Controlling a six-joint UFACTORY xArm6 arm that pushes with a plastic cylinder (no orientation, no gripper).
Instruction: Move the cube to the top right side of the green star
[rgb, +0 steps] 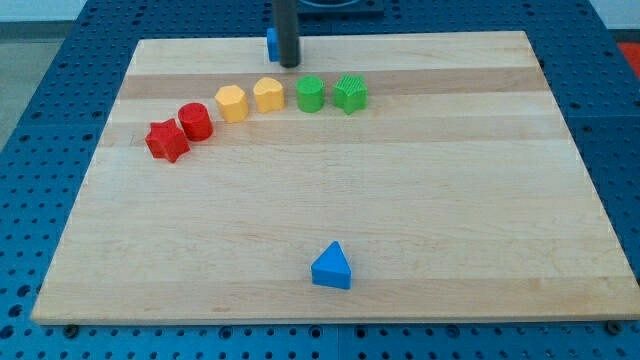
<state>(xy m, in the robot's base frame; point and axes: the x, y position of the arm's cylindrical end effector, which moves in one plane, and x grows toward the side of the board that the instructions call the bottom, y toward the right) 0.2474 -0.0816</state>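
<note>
The wooden board (330, 230) fills most of the view and lies on a blue perforated table (40, 60). The rod (286, 30) comes down from the view's top, and my tip (289, 64) rests on the board near its top edge; it is a bare rod end that has hold of nothing. The blue cube (271, 43) sits right against the rod's left side, mostly hidden behind it, so whether they touch cannot be told. Below the tip a curved row of six blocks runs across the board's upper part. From the view's right these are the green star (350, 93), a green cylinder (310, 94), a yellow block (268, 95) and a second yellow block (231, 103) of roughly hexagonal outline, a red cylinder (194, 121) and a red star (166, 141) at the low left end. The cube lies up and to the left of the green star, well apart from it. A blue triangle (332, 267) stands alone near the board's bottom edge, far from the rest.
</note>
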